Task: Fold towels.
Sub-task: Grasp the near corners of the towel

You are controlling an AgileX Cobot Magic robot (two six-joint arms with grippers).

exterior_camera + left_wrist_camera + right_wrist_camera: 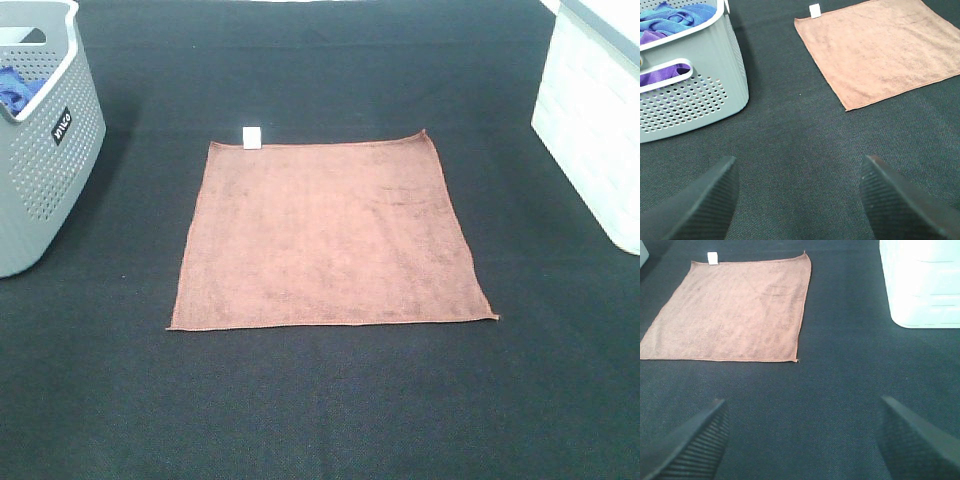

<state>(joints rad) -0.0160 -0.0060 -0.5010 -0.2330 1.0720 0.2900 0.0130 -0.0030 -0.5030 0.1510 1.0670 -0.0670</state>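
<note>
The rust towel (330, 235) lies flat at centre frame, with the left gripper (799, 200) and right gripper (800, 440) both spread wide.

We class the towel (330, 235) as matt, napped microfibre cloth with a stitched hem. The worktop (320, 400) has a dark, matt, finely woven covering. The grey basket (40, 170) is smooth perforated plastic, and the white bin (590, 130) is matt moulded plastic. The left gripper (797, 200) and right gripper (800, 440) carry dark, finely ribbed pads (695, 205).
</note>
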